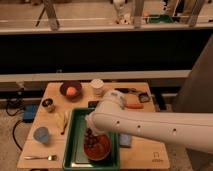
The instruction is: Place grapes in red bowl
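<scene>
Low in the centre of the frame, the robot's gripper (92, 137) hangs over the red bowl (104, 150), which sits in the near end of a green tray (70, 145) on a wooden table (145, 150). A dark cluster, apparently the grapes (90, 132), shows at the gripper's tip just above the bowl's upper-left rim; whether the tool is clamped on the fruit or has let go cannot be told. The white arm (150, 125) sweeps in from the right edge of the frame and crosses the tray's upper right corner. At the upper left of the table a dark bowl (64, 93) holds an orange fruit (71, 91), with a white cup (97, 86) just to its right. A small jar (48, 105) and a banana (62, 121) lie left of the tray, a blue cup (41, 135) stands lower left, and a fork (40, 157) rests near the front edge.
</scene>
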Controlling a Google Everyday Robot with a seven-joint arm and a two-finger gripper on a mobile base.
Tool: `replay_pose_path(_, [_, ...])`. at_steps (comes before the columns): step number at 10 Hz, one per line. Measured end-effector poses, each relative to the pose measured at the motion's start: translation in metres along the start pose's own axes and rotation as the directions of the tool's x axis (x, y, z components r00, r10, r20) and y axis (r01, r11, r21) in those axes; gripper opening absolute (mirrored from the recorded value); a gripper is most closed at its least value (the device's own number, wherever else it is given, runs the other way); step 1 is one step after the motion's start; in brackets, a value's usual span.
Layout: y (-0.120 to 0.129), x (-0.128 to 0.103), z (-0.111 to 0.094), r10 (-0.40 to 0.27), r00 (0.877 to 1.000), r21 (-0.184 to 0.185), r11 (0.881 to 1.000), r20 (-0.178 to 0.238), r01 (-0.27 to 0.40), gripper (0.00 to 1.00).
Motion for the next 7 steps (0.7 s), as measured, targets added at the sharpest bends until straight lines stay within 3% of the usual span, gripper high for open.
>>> replay_pose_path(3, [0.0003,0.0022,-0.0053,0.012,1.0,0.014,1.0,-0.002,-0.012,0.76])
replay_pose_path(7, [-0.0002,0.0034,-0.0054,0.006,1.0,0.002,1.0,-0.006,-0.006,0.8])
